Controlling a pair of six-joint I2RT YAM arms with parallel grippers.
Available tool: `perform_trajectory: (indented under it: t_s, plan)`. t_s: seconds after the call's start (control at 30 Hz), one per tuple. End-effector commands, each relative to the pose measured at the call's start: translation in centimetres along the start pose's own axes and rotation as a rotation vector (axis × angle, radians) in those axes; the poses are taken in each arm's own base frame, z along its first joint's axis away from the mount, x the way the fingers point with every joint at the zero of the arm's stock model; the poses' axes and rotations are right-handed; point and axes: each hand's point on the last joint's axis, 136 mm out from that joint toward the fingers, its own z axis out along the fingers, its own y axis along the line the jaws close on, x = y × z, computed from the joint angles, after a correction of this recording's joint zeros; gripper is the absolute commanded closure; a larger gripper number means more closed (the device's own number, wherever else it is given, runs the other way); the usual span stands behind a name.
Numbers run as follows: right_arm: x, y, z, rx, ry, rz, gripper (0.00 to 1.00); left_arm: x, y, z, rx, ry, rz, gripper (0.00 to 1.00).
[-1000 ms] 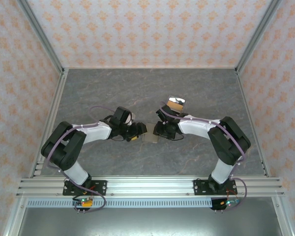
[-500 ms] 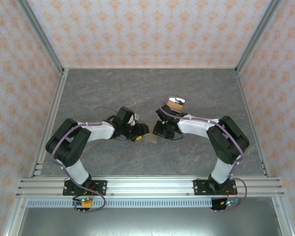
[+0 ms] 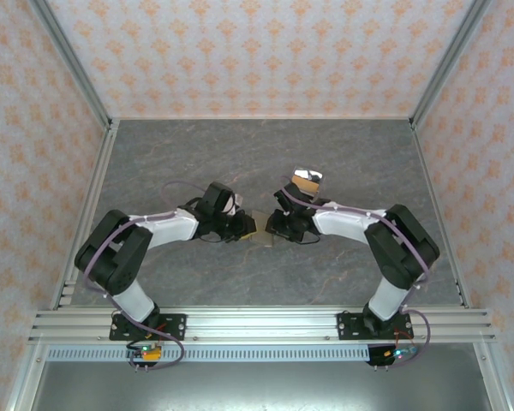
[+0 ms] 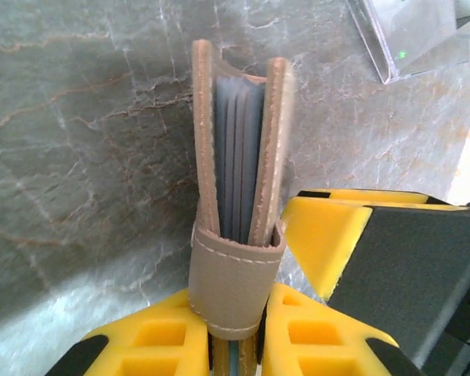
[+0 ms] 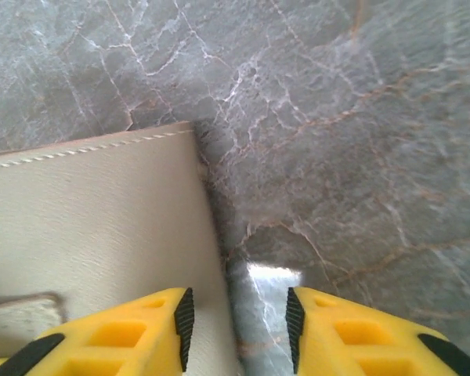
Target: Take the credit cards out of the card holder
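The step in hand looks like spreading the small olive-taupe leather bifold card holder (image 4: 239,125), which lies broad cover up over the grey marbled tabletop (image 4: 78,157) between the arms. Done well, the left side anchors the stitched strap end while the right eases one cover away — slowly, so the credit cards, which I cannot pick out among the grey-blue slots, come within reach. The left tool (image 4: 235,348) is pinching the card holder's strap end. The right tool (image 5: 239,321) stands partly spread — one finger over the outer cover, nothing pinched.
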Motion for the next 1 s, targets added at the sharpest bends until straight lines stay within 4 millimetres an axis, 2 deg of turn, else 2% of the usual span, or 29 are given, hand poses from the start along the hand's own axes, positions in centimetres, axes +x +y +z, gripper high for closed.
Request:
perform_trajectory:
  t_s: [0.0, 0.1, 0.17, 0.27, 0.4, 0.5, 0.7, 0.8, 0.87, 0.93, 0.97]
  plan:
    - [-1.3, -1.3, -3.2, 0.077, -0.125, -0.017, 0.58, -0.2, 2.1, -3.9, -0.255, -0.041, 0.106, 0.87]
    - [-2.4, -2.3, -5.6, 0.116, -0.227, -0.011, 0.49, -0.6, 4.3, -7.9, -0.523, -0.082, 0.191, 0.87]
    - [-2.9, -3.0, -7.0, 0.132, -0.286, 0.001, 0.41, -1.1, 4.9, -10.2, -0.664, -0.117, 0.238, 0.87]
    - [-3.4, -4.0, -8.4, 0.147, -0.344, 0.023, 0.33, -2.1, 5.1, -12.6, -0.833, -0.163, 0.314, 0.86]
    - [-3.8, -5.2, -9.6, 0.167, -0.399, 0.049, 0.25, -3.6, 5.2, -14.3, -1.024, -0.248, 0.351, 0.85]
    - [-3.9, -6.1, -10.1, 0.175, -0.423, 0.073, 0.24, -4.1, 4.8, -13.4, -1.106, -0.269, 0.387, 0.83]
    - [-4.1, -6.8, -10.8, 0.169, -0.444, 0.100, 0.26, -4.1, 3.4, -8.2, -1.030, -0.215, 0.393, 0.76]
    - [-4.3, -6.7, -11.2, 0.157, -0.459, 0.104, 0.27, -3.6, 2.8, -5.8, -0.952, -0.171, 0.380, 0.71]
    - [-4.4, -6.6, -11.2, 0.152, -0.460, 0.105, 0.27, -3.0, 1.8, -4.0, -0.850, -0.133, 0.363, 0.64]
    - [-4.5, -6.3, -11.1, 0.143, -0.456, 0.101, 0.29, -2.4, 0.6, -2.6, -0.742, -0.106, 0.349, 0.53]
    - [-4.5, -6.1, -10.9, 0.136, -0.448, 0.094, 0.30, -2.2, 0.0, -2.3, -0.695, -0.097, 0.341, 0.51]
